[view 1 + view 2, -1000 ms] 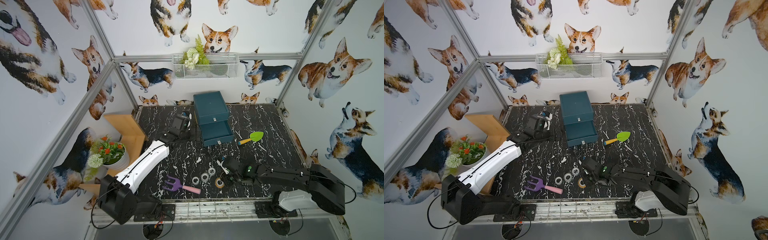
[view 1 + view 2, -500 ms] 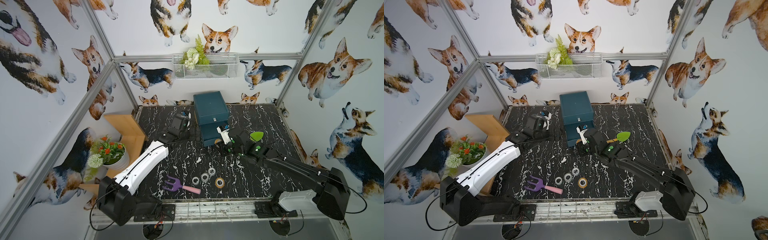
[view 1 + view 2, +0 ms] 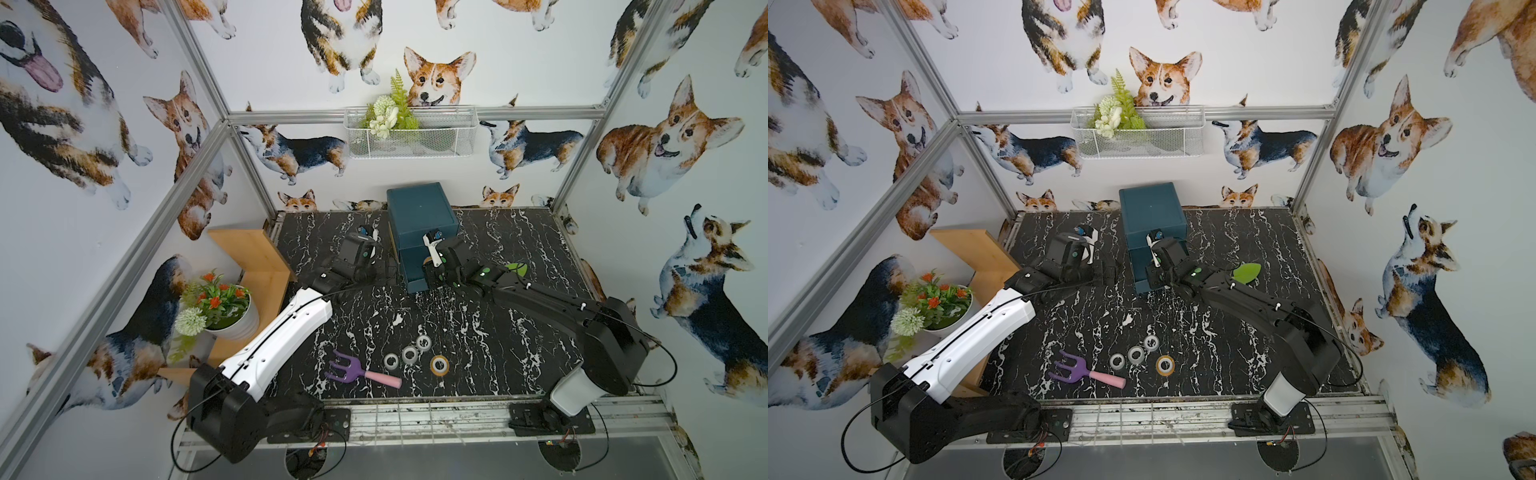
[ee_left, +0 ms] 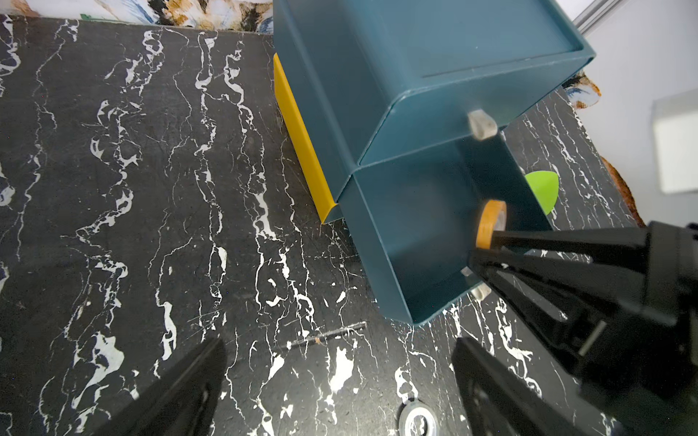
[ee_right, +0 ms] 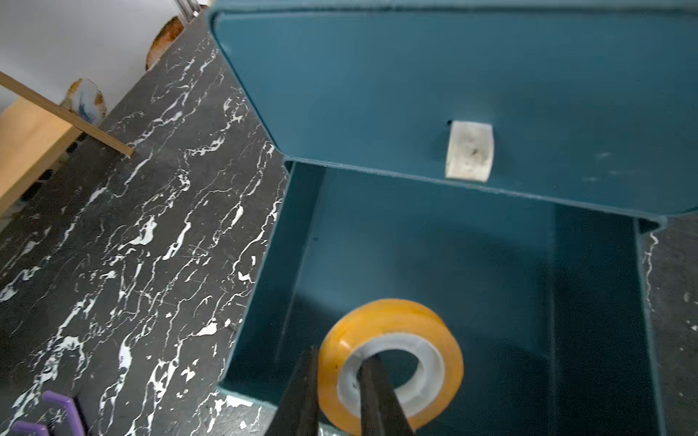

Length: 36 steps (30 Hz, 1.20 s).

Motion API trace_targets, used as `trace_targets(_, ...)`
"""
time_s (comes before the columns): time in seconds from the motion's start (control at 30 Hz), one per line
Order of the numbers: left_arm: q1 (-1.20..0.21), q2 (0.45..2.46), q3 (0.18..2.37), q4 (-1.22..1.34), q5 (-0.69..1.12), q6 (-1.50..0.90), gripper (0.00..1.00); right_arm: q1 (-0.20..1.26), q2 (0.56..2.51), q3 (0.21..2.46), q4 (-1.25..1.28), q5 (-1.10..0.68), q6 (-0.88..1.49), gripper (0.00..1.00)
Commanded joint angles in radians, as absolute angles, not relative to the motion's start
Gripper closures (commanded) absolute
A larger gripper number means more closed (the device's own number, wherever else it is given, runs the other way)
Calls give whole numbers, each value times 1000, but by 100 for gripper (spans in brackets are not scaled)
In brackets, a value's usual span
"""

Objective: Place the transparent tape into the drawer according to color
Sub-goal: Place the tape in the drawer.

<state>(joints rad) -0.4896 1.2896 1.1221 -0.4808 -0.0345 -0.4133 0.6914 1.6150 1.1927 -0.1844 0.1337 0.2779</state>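
Right wrist view first: right pincer [image 5: 342, 356] nearly closed, pinching the wall of an orange tape roll [image 5: 393, 315], one finger through the core, one outside. Hangs tilted over the open lower drawer [image 5: 453, 256], close to its front wall. Risks snagging on the inner finger at release and dragging back out. Risks clipping that front wall and rolling off across the worktop [image 5: 151, 264] if let go this near the edge. Overhead, closed upper drawer front [image 5: 377, 94] caps any push deeper. Beside the drawer, left pincer [image 4: 338, 341] spread wide, holding nothing, narrowing sideways room. Open worktop toward the front, where three greyish rolls [image 3: 409, 354] and another orange roll [image 3: 439, 365] wait, well apart from the drawer.
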Motion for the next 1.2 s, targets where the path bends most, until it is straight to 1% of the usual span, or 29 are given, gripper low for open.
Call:
trace_targets(0.0,-491,1285,1118,-469,0,-410,1,683,1642,1210,-149,175,267,84)
trace_targets(0.1,-526,1287,1117,-476,-6,-411,1,681,1670,1231,-161,185,264,80)
trace_targets(0.37,-616,1273,1104,-519,-51,-426,1,680,1674,1233,-146,166,265,50)
trace_targets(0.4,-626,1272,1102,-527,-60,-426,1,680,1671,1233,-144,166,265,48)
trace_targets(0.57,-685,1251,1089,-557,-84,-416,1,680,1595,1193,-123,129,285,48)
trace_targets(0.7,-741,1239,1072,-585,-90,-412,1,681,1434,1059,-39,123,325,47)
trace_targets(0.77,-776,1246,1052,-571,-54,-408,1,681,1339,974,8,140,353,47)
trace_targets(0.83,-821,1284,1040,-558,-24,-407,1,681,1242,891,47,163,380,46)
trace_targets(1.0,-925,1459,1049,-546,33,-359,3,683,1032,748,76,216,440,46)
trace_targets(1.17,-998,1599,1064,-531,82,-325,11,683,930,715,11,295,447,46)
